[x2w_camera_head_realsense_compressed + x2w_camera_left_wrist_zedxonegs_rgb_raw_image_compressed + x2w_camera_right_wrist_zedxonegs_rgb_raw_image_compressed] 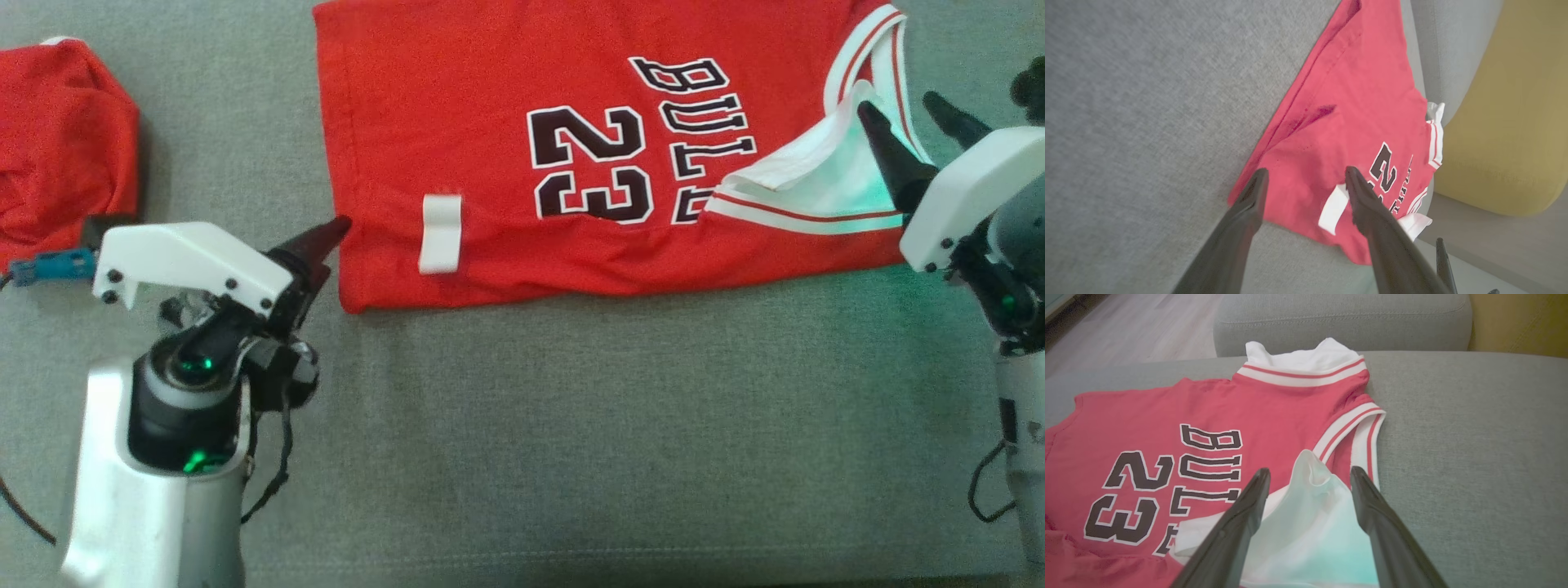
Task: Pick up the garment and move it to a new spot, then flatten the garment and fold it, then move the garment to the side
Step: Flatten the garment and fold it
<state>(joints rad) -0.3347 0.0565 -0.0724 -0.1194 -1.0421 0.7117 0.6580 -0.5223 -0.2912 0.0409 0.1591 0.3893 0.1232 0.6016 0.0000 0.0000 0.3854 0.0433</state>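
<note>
The garment [571, 98] is a red sleeveless jersey with white trim and a black "23". It lies spread on the grey sofa [571, 425], its near edge folded over. My left gripper [322, 253] stands open at the jersey's lower left corner. In the left wrist view the left gripper [1306, 171] straddles that corner of the garment [1355, 102] near a white tag [1333, 208]. My right gripper [896, 104] is open at the armhole end. In the right wrist view the right gripper [1308, 469] stands open around a raised flap of white lining [1310, 522] of the garment [1208, 404].
A second crumpled red cloth [65, 139] lies at the far left with a small blue connector [49, 265] beside it. A yellow cushion [1506, 122] stands past the sofa's edge. The sofa backrest [1339, 322] rises beyond the jersey.
</note>
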